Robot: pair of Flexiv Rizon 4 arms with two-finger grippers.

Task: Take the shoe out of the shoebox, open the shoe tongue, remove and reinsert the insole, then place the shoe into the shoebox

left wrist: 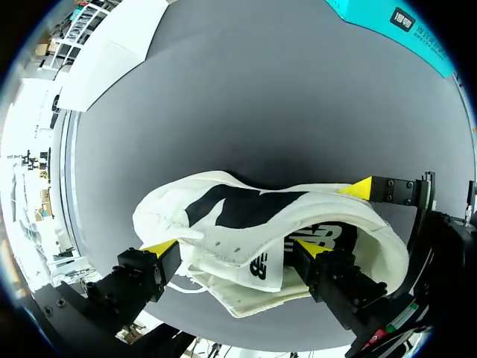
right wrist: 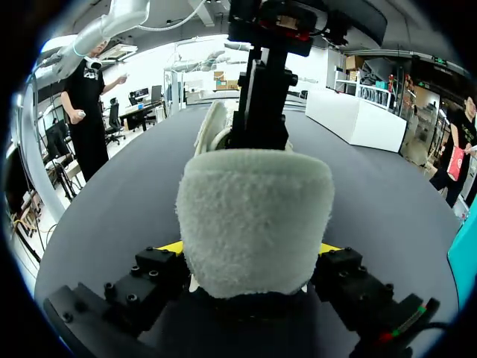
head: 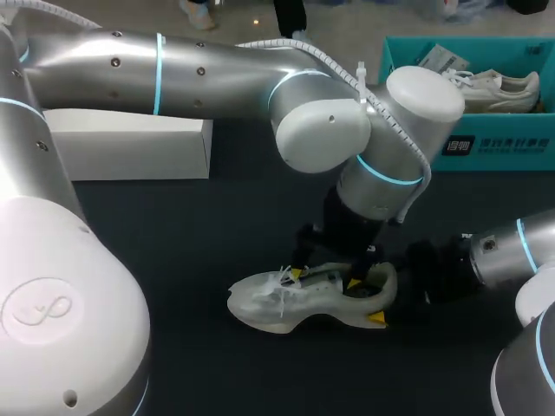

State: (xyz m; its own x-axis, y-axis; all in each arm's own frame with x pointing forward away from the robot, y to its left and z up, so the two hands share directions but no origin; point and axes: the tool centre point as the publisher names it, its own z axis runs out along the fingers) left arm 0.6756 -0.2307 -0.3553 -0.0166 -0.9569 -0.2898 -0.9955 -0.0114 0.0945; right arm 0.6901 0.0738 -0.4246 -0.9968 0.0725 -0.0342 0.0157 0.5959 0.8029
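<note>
Shoe (head: 260, 305) partly behind left gripper (head: 324, 280)

The shoe (head: 295, 303) has a white upper of smooth, faintly glossy synthetic and a rubbery off-white sole. In the left wrist view its insole is black and matt. Its heel collar (right wrist: 253, 224) is fuzzy, looped cloth, like towelling. The surface (head: 173, 234) is dark, matt and even. The left arm (head: 199, 69) has satin silver metal shells and glossy white joint caps. The left pincer (left wrist: 232, 250) and right pincer (right wrist: 250, 250) are matt black, with flat yellow tips. The shoebox (head: 486, 156) is teal card, and the white box (head: 130, 147) looks like matt card.
</note>
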